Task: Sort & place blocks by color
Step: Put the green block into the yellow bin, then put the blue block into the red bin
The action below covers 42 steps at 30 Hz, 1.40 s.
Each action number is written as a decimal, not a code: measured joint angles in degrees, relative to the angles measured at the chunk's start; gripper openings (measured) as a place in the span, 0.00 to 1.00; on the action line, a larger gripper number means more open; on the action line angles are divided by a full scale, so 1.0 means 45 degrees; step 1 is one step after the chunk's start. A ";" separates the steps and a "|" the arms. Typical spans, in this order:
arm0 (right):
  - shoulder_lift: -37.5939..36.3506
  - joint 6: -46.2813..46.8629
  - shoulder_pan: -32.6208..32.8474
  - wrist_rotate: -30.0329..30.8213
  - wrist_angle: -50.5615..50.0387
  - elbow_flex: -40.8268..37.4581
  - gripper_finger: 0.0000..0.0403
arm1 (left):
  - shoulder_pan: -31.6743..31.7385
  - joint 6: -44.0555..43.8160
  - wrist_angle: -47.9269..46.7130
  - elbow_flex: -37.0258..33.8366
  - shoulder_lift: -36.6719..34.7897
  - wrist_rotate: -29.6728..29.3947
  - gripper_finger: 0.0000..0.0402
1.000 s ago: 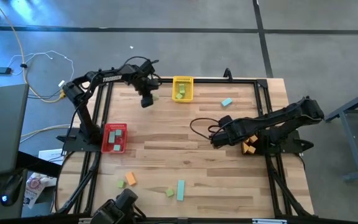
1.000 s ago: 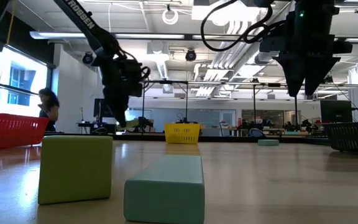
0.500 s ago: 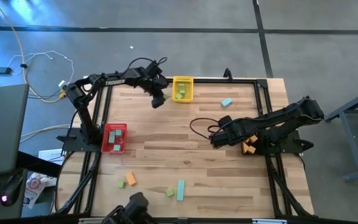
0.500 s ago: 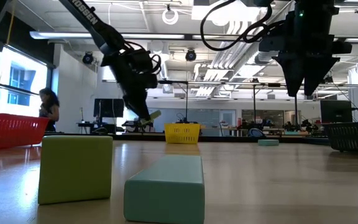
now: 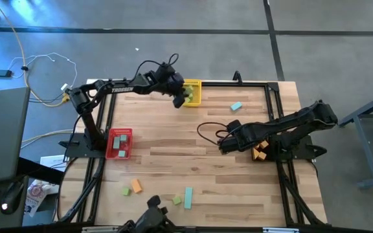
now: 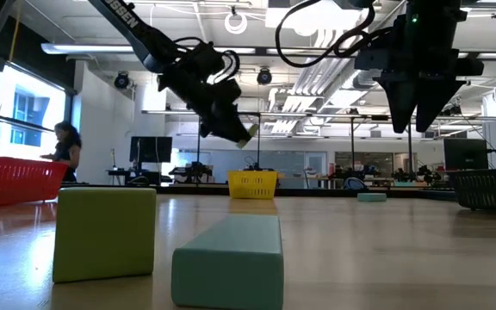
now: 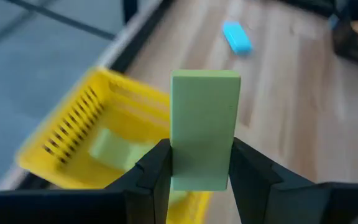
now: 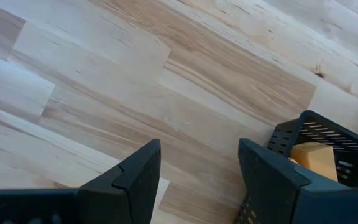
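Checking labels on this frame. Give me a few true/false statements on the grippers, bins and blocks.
1. The left gripper holds a light green block over the yellow bin. True.
2. The yellow bin is empty. False: a light green block lies in it.
3. The right gripper grips an orange block. False: it is open and empty; the orange block sits in the black bin.
4. A teal bar lies on the table. True.

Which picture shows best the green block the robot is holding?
The left wrist view: the light green block fills the middle, pinched between the left gripper fingers above the yellow bin. The high view and low view show only a small green speck; the right wrist view misses it.
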 joint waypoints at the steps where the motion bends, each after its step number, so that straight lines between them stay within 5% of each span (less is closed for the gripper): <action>1: 0.0000 0.0001 0.0000 0.0000 0.0024 0.0000 0.50 | -0.0040 -0.0136 0.0345 0.0000 -0.0005 -0.0325 0.27; 27: 0.0005 0.0001 0.0000 -0.0036 0.0391 0.0000 0.50 | -0.0166 0.0013 0.0259 0.0000 -0.0005 -0.1669 0.49; 42: 0.0005 -0.1487 -0.1572 0.0850 0.0507 0.0000 0.50 | -0.0282 0.1123 -0.2226 0.0005 -0.1109 -0.1595 0.49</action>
